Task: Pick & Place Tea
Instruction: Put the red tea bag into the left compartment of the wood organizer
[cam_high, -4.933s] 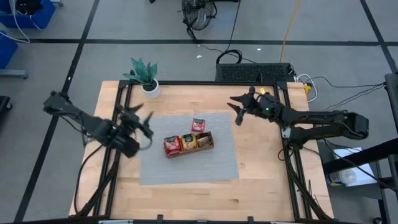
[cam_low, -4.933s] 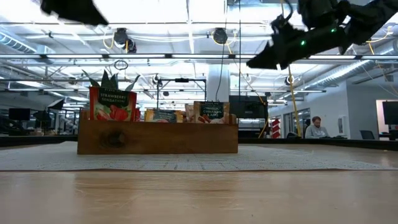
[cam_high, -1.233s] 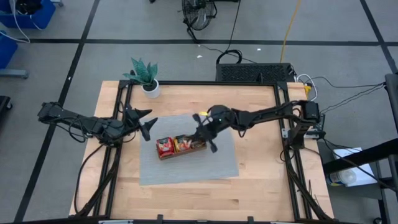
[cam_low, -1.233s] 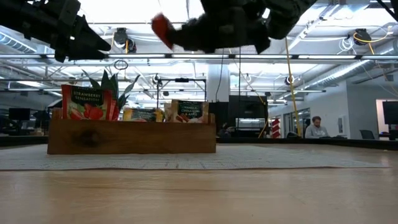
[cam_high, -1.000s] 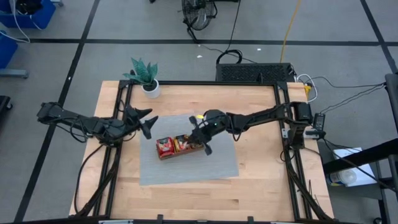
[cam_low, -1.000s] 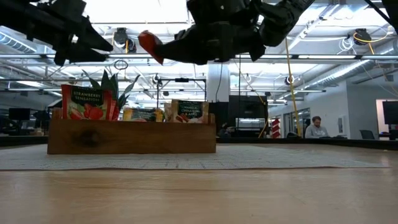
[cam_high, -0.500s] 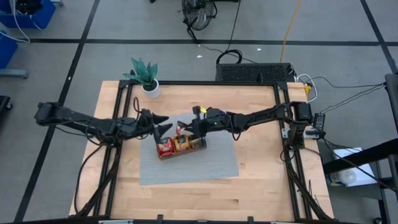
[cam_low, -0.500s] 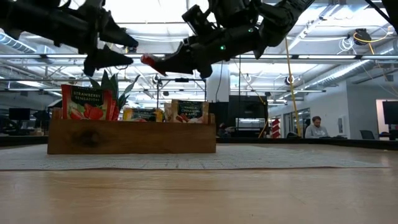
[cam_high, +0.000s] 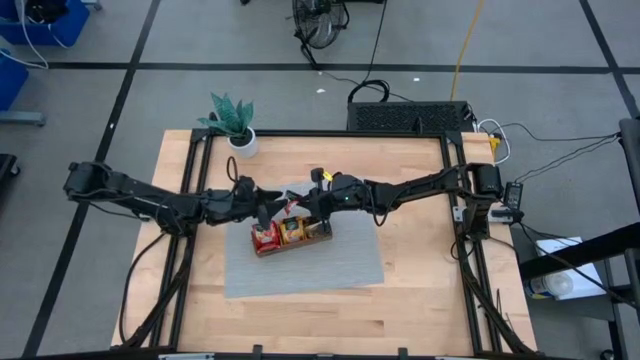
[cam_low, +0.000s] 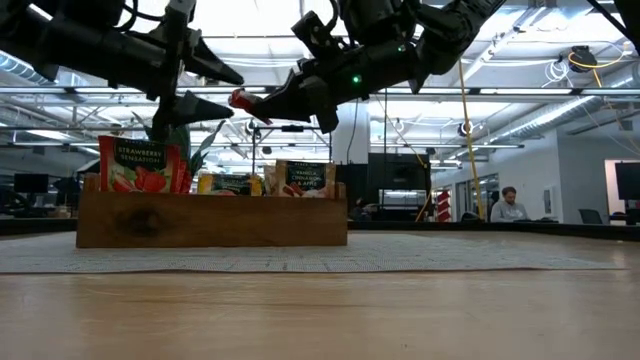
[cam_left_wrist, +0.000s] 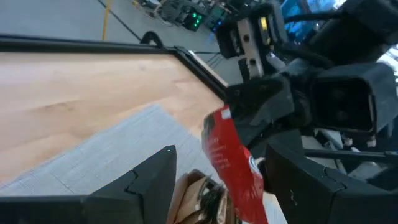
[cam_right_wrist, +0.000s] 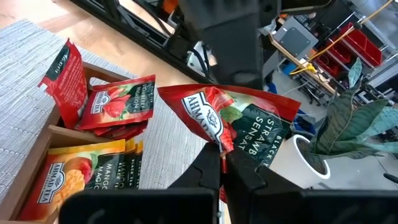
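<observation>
A brown wooden tray (cam_high: 323, 238) (cam_low: 210, 225) on the grey mat holds red (cam_right_wrist: 118, 102) and orange (cam_right_wrist: 81, 171) tea sachets standing in its compartments. Above the tray my right gripper (cam_high: 300, 206) (cam_right_wrist: 222, 163) is shut on one red tea sachet (cam_right_wrist: 239, 121) (cam_low: 241, 100). My left gripper (cam_high: 272, 208) (cam_low: 222, 90) is open and faces it from the table's left. In the left wrist view the held sachet (cam_left_wrist: 233, 165) stands in the gap between the left fingers, with space showing on both sides. My right gripper pinches the red sachet's edge (cam_right_wrist: 217, 148) between its two fingers. The fingers come nearly level from the table's right. The sachet sticks out past the fingertips toward the left gripper, lifted clear above the tray.
A potted plant (cam_high: 232, 125) (cam_right_wrist: 348, 124) stands at the table's far left corner. The grey mat (cam_high: 300, 270) lies under the tray, with bare mat and wood toward the near edge. Black frame rails (cam_high: 200, 160) run along the table's sides.
My left gripper has gone toward the table's right, rolling as it went, and its open fingers now flank the held sachet. My right gripper has turned at the wrist over the tray, swinging the red sachet toward the left gripper.
</observation>
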